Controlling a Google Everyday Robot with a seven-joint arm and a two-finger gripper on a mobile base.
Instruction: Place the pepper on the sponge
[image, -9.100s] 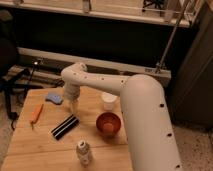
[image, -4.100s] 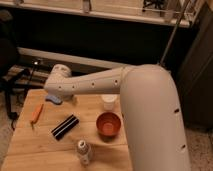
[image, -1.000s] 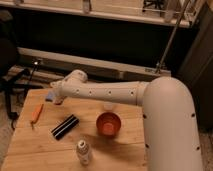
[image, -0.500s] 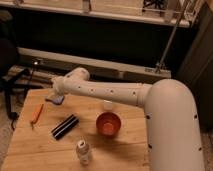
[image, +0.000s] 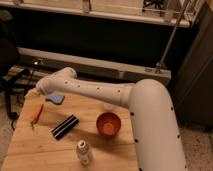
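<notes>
The orange pepper (image: 37, 113) lies on the wooden table (image: 40, 150) near its left edge, stem end toward the front. A light-blue sponge (image: 55, 98) rests flat just right of it, toward the back, partly covered by my arm. My gripper (image: 40, 95) is at the left end of the white arm, high over the table's back left corner, above the pepper's far end and beside the sponge. It holds nothing and stands open; the wrist hides most of it.
A black-and-white striped bar (image: 65, 126) lies diagonally mid-table. A red bowl (image: 108, 124) sits to the right, with a white cup (image: 108, 106) behind it under the arm. A small bottle (image: 84, 152) stands near the front edge.
The arm's end has swung left, from over the sponge toward the pepper. The objects on the table have not moved.
</notes>
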